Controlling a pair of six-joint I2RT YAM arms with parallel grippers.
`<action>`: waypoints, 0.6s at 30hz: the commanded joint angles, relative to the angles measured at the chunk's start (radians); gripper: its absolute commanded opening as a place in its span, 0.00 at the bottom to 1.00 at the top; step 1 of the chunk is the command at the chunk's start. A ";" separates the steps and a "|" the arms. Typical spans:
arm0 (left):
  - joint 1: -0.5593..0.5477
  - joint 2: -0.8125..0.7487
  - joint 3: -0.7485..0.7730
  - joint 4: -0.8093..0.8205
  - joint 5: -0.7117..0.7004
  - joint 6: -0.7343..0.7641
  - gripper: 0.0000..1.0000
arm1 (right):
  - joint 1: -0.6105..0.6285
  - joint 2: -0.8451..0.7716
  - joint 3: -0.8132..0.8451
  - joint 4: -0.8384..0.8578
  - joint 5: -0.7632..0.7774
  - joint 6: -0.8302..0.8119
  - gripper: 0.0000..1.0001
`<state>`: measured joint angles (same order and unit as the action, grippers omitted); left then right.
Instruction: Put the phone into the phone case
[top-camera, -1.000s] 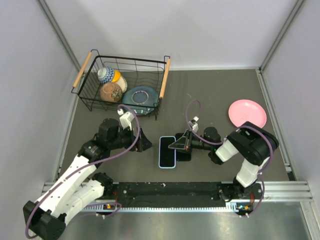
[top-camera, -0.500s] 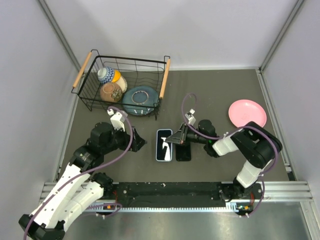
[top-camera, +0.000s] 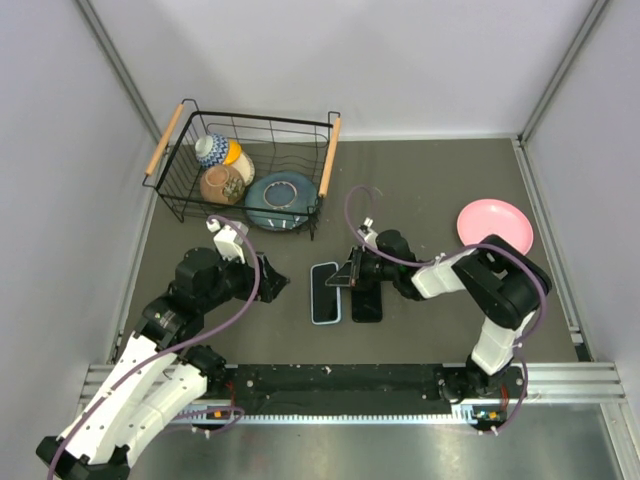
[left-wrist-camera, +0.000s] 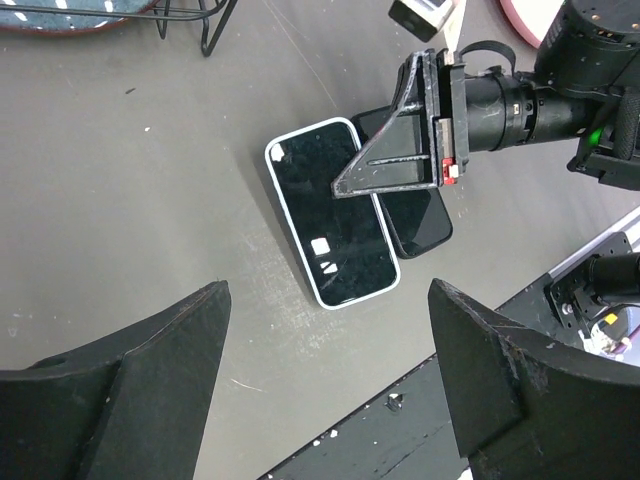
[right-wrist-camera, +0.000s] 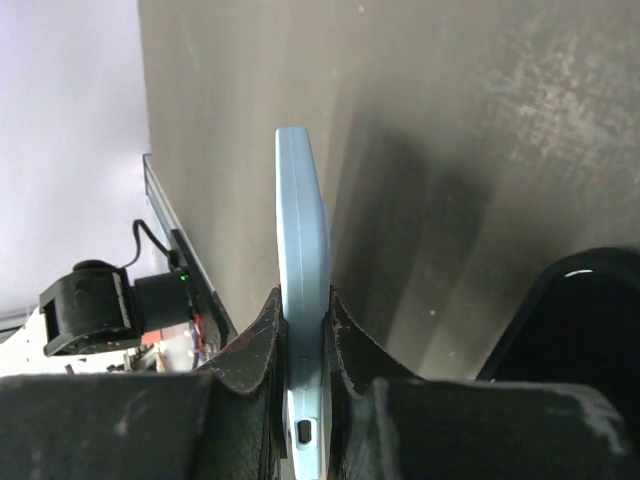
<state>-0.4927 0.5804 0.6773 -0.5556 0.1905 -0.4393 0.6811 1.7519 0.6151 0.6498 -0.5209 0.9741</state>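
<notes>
The light-blue phone, its dark glossy screen up, is held just above the grey table. Just right of it is the black phone (top-camera: 367, 303) case, open side up. My right gripper (top-camera: 341, 280) is shut on the phone's right long edge. In the right wrist view the phone (right-wrist-camera: 300, 230) stands edge-on between the fingers (right-wrist-camera: 255, 340), and the case (right-wrist-camera: 585, 320) shows at lower right. From the left wrist I see the case (left-wrist-camera: 330, 235), the phone (left-wrist-camera: 420, 222) and the right gripper (left-wrist-camera: 345, 185) over them. My left gripper (top-camera: 277, 285) hangs open, empty, left of the phone.
A black wire basket (top-camera: 180, 130) with bowls and a blue plate stands at the back left. A pink plate (top-camera: 494, 226) lies at the right. The black rail (top-camera: 340, 380) runs along the near table edge, just below the phone and case.
The right gripper has swung left and away from me, taking the phone slightly left. The left gripper has drawn back to the left, still open.
</notes>
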 joint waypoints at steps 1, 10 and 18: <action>0.003 0.007 0.033 -0.007 -0.011 0.002 0.85 | 0.017 0.012 0.048 -0.023 -0.011 -0.031 0.07; 0.003 -0.004 0.027 -0.007 -0.029 0.001 0.84 | 0.017 -0.041 0.093 -0.215 0.061 -0.077 0.34; 0.003 0.000 0.034 -0.009 0.000 0.010 0.85 | 0.014 -0.170 0.143 -0.447 0.140 -0.172 0.43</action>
<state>-0.4927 0.5919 0.6773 -0.5869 0.1761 -0.4419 0.6853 1.6821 0.6884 0.3084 -0.4335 0.8803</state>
